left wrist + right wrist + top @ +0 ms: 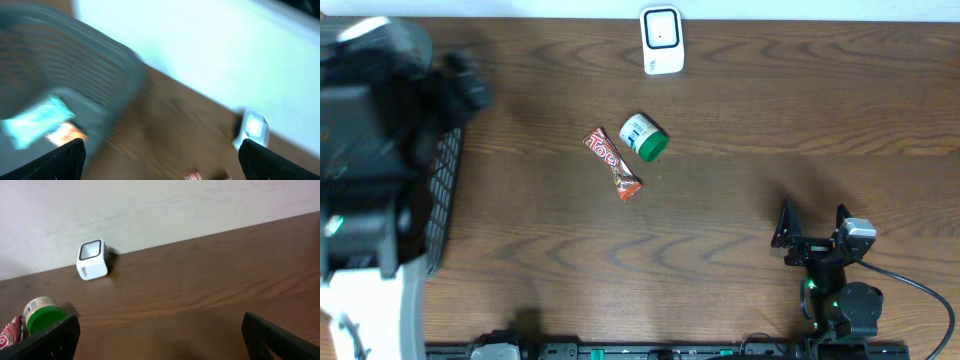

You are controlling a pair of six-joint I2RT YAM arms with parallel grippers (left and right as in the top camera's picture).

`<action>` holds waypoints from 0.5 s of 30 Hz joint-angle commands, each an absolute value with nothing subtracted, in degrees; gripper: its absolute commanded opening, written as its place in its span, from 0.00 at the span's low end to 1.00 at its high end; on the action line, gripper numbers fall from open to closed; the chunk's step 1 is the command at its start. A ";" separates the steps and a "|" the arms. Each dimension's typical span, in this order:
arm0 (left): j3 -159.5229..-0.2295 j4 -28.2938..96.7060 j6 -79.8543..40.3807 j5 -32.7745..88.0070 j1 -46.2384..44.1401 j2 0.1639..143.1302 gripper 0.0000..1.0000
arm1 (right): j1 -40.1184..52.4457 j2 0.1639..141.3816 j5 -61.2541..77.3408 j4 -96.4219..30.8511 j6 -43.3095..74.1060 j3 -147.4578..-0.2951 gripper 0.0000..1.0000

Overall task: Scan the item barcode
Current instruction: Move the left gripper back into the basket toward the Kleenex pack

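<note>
**Dark wood counter, white wall behind**

Brown wood-grain counter (770,110) meets a plain white wall (150,200). At the far edge sits the white scanner (661,40). Mid-counter lie the candy bar (612,162) and green-lidded tub (643,137), just beside each other. At left is a grey basket (442,200) with a teal packet (35,122) inside. Fingers spread wide, nothing held: left tool (160,160) (blurred view), right tool (813,228).

One scanner (661,40), one candy bar (612,162), one jar (643,137), one basket (444,195).
</note>
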State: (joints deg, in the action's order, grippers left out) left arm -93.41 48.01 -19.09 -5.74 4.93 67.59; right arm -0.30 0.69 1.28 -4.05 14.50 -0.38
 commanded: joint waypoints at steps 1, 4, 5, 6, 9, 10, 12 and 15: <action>-93.91 48.01 -17.56 -7.55 11.05 65.12 0.98 | 0.84 0.38 0.95 -4.27 14.96 -0.32 0.99; -93.91 47.44 -16.29 -7.49 15.68 63.88 0.98 | 0.84 0.38 0.95 -4.27 14.96 -0.32 0.99; -93.91 47.07 -14.87 -7.51 16.62 63.86 0.98 | 0.84 0.38 0.93 -4.27 14.96 -0.32 0.99; -93.91 46.81 -13.37 -7.51 17.41 63.86 0.98 | 0.84 0.38 0.93 -4.27 14.96 -0.32 0.99; -93.89 46.37 -11.55 -7.55 19.53 64.60 0.98 | 0.84 0.38 0.95 -4.27 14.96 -0.32 0.99; -93.89 46.37 -11.60 -7.55 20.12 64.88 0.98 | 0.84 0.38 0.95 -4.27 14.96 -0.32 0.99; -93.89 46.24 -11.60 -7.55 21.69 66.02 0.98 | 0.84 0.38 0.95 -4.27 14.96 -0.32 0.99; -93.89 46.24 -11.62 -7.55 24.12 68.49 0.98 | 0.84 0.38 0.95 -4.27 14.96 -0.32 0.99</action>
